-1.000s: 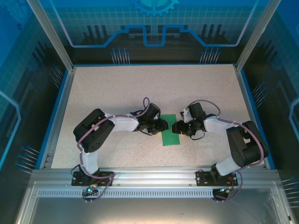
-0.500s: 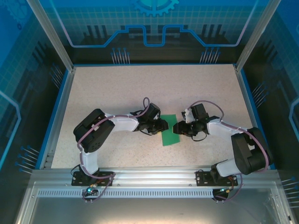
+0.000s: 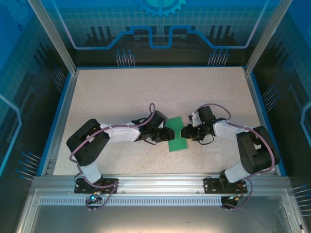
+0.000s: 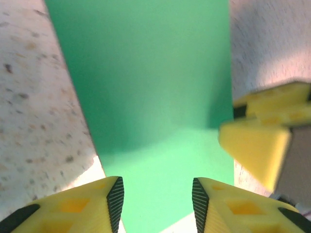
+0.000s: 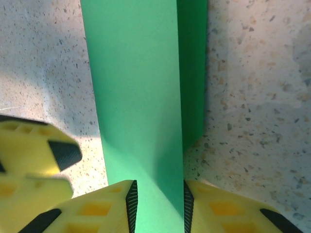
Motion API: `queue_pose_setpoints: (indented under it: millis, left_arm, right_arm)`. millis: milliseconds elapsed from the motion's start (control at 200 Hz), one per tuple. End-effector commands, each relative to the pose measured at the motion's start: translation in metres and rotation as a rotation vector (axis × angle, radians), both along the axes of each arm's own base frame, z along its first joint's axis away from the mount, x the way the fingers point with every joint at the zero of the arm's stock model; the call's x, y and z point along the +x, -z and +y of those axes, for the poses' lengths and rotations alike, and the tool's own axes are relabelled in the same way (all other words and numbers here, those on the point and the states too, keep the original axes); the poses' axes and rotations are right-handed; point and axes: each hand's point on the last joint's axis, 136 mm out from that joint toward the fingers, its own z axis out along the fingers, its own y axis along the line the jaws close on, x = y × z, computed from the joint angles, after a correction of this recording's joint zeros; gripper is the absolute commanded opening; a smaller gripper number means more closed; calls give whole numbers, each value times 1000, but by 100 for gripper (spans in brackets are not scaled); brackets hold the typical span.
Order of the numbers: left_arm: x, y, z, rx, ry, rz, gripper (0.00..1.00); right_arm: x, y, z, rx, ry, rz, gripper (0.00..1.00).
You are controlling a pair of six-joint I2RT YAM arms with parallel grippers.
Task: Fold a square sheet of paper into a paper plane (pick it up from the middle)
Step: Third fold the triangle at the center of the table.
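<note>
Mid-fold, the half-open left pincer (image 4: 156,194) and narrowly parted right pincer (image 5: 158,194) straddle the folded green paper (image 3: 177,142) from opposite sides; next probably a firm pinch.

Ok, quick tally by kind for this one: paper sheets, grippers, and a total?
Green paper sheet: 1
Grippers: 2, the left gripper and the right gripper
Total: 3

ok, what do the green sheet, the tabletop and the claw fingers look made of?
Green sheet: thin matte paper, judging by its crisp fold edge and layered flap.
Tabletop: speckled beige, probably laminate or stone-look composite.
Claw fingers: yellow, likely moulded plastic, with black ribbed pads, perhaps rubber.
</note>
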Motion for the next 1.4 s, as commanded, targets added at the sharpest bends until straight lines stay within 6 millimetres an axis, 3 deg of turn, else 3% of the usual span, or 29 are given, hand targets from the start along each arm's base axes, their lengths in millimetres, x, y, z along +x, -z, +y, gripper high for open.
queue_pose_setpoints:
  millis: [0,210,450,845,1235,1395]
  left_arm:
    - [-21,-10,0,110,130,-133,49]
    - [-43,-17,-17,293,276,-317,56]
    - [-49,-12,-32,380,374,-396,63]
    - [-57,-7,-47,428,486,-427,71]
    - [-42,3,-47,537,441,-446,77]
    - [-37,8,-45,572,432,-451,75]
  right_arm:
    - [6,-9,2,47,4,10,32]
    - [7,-11,4,66,0,23,27]
    - [7,-8,4,68,9,59,19]
    - [8,-7,6,79,12,75,15]
    - [10,-6,6,78,16,80,15]
    - [10,-5,6,76,16,81,16]
